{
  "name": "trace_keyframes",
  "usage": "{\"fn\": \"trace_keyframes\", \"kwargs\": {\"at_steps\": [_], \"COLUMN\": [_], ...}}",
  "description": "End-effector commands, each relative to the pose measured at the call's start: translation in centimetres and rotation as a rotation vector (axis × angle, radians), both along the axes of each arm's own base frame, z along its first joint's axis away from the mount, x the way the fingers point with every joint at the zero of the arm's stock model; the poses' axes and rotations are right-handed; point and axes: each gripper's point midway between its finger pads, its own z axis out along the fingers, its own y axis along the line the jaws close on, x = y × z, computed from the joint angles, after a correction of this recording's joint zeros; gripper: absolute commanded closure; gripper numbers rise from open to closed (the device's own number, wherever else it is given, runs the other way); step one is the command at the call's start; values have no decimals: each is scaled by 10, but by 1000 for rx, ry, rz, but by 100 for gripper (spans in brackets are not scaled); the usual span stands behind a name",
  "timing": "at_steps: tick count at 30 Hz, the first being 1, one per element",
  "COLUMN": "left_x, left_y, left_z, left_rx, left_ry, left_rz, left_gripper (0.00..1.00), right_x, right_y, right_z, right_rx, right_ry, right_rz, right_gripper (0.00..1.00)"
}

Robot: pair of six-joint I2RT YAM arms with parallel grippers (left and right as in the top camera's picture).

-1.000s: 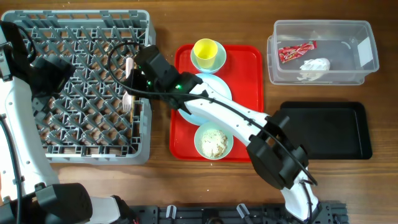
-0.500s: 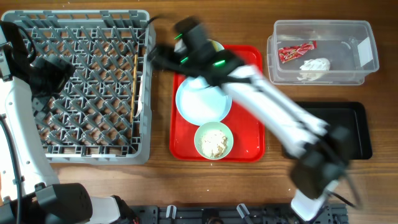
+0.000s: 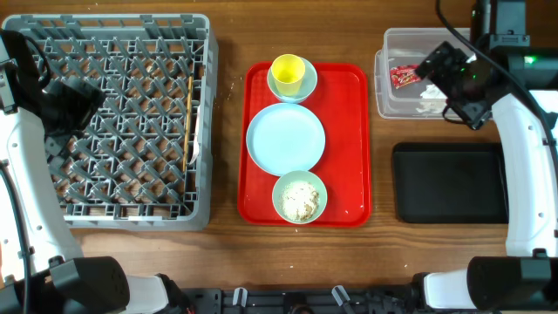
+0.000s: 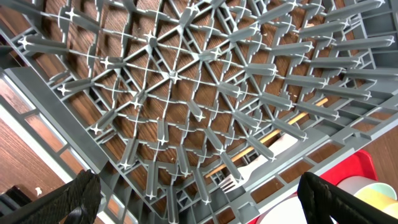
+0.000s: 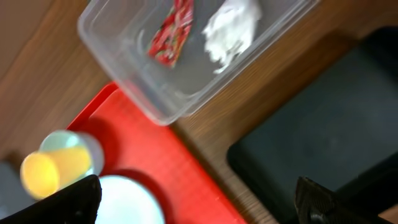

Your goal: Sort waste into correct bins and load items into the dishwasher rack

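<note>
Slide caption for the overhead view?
Stick in the grey rack; plate, cup and food bowl on the red tray; right gripper open above the clear tub.

Right arm (image 3: 523, 144) hides perhaps half the clear tub (image 3: 394, 100).

No legible text, red wrapper (image 3: 404, 75) print too blurred

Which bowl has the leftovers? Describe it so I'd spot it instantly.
Find the red tray beside the big grey rack. Three dishes line up on it; seen from overhead, take the bottom one, below the round plate. That small pale bowl holds a beige crumbly heap, while the other bowl holds a yellow cup.
</note>
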Motion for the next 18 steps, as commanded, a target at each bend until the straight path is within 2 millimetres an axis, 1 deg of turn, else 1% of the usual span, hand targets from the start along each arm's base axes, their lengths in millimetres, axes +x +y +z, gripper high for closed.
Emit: {"fn": "trace_keyframes", "kwargs": {"at_steps": [1,5,6,7,8,9,10,11,12,14,15,17,18], "left_x": [0,0,6,18,21,20,22,25,26,23,22,17,10], "left_y": [0,0,2,-2,-27,-54,-79,-91,-97,-101,-117,-160,-184], "left_z": [4,4,6,10,11,14,24,31,35,36,42,53,52], "left_rx": [-2,-2,2,-24,-154,-307,-449,-520,-558,-584,-629,-685,-686], "left_ry": [-13,-13,-42,-97,-123,-138,-177,-205,-219,-215,-231,-273,-245], "left_rz": [10,10,11,-3,-47,-88,-130,-154,-166,-173,-251,-502,-605], "left_gripper": [0,0,0,0,0,0,0,0,0,0,0,0,0], "right_x": [3,9,9,9,9,9,9,9,9,9,9,9,9], "right_y": [-12,-12,-12,-12,-12,-12,-12,-12,-12,-12,-12,-12,-12], "right_z": [-4,-1,-1,-1,-1,-1,-1,-1,-1,-1,-1,-1,-1], "right_rx": [-76,-76,-76,-76,-76,-77,-76,-77,-77,-77,-77,-77,-77], "right_ry": [7,-19,-20,-20,-20,-20,-20,-20,-20,-20,-20,-20,-20], "right_rz": [-16,-17,-17,-17,-17,-17,-17,-17,-17,-17,-17,-17,-17], "right_gripper": [0,0,0,0,0,0,0,0,0,0,0,0,0]}}
